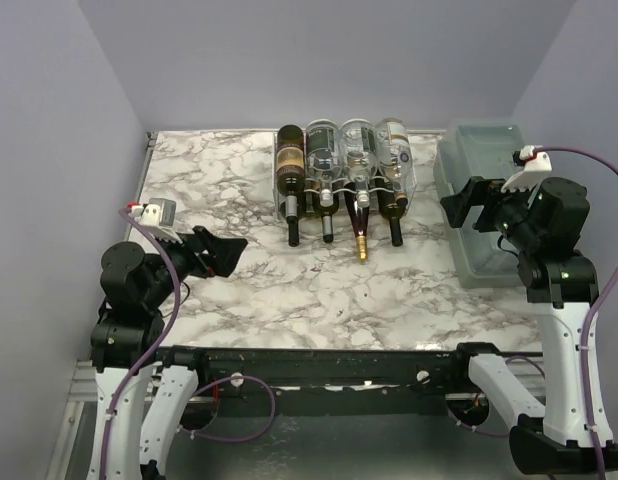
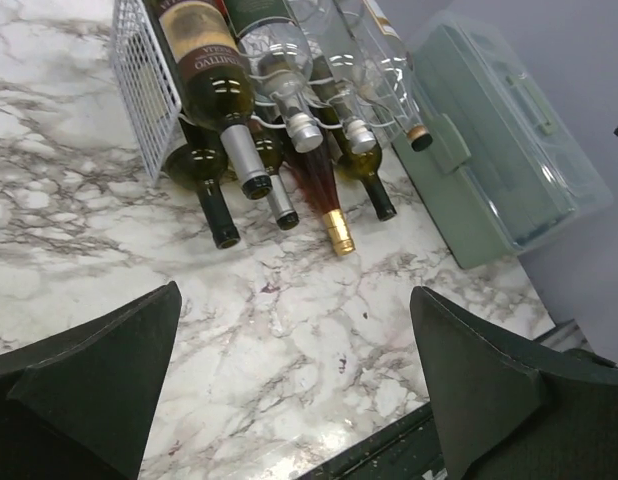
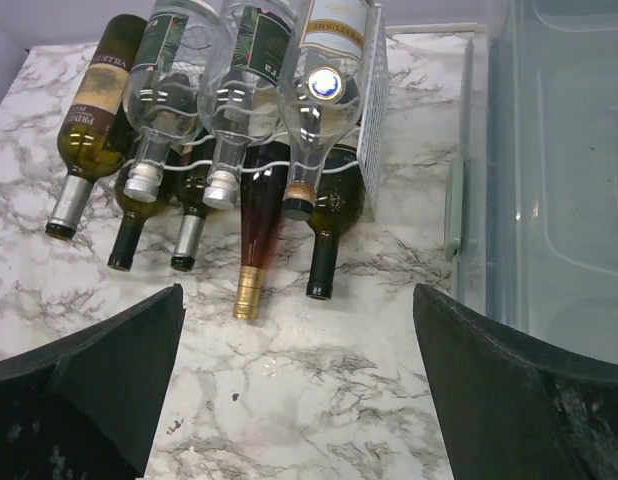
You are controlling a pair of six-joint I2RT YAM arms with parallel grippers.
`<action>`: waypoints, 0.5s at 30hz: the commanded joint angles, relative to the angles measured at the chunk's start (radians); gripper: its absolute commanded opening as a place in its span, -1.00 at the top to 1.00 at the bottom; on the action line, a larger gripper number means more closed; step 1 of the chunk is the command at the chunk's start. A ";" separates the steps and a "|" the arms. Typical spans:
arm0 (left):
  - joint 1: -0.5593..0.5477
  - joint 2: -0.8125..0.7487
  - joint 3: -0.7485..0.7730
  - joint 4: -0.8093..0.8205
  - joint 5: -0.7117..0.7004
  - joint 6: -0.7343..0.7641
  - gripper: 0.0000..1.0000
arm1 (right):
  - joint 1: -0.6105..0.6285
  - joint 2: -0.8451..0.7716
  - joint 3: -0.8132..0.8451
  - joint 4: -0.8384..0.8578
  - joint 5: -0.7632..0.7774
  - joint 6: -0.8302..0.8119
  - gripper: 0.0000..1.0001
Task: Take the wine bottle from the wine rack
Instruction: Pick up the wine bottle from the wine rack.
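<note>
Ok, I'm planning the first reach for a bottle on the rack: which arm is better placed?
Probably left, narrowly. The left gripper, open, faces the bottle necks across the tabletop, nearest the left-end bottle in the wine rack. The right gripper, also open, hangs by the plastic box.

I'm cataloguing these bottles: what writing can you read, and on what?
Leftmost upper bottle, cream label: print there, part of it reads 'PRIMITIVO'.
Second upper bottle and third upper bottle, dark labels: too small.
Fourth upper bottle, white label: too small.
No other writing shows.
</note>
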 commanded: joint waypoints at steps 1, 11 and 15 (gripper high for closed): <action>0.006 0.003 -0.051 0.055 0.104 -0.083 -0.98 | -0.005 -0.008 0.025 0.024 0.023 0.019 -1.00; 0.006 -0.020 -0.143 0.094 0.152 -0.149 -0.97 | -0.005 -0.042 0.004 0.014 -0.079 -0.077 -0.99; 0.006 -0.029 -0.154 0.095 0.165 -0.150 -0.98 | -0.005 -0.048 -0.042 0.014 -0.188 -0.177 -0.99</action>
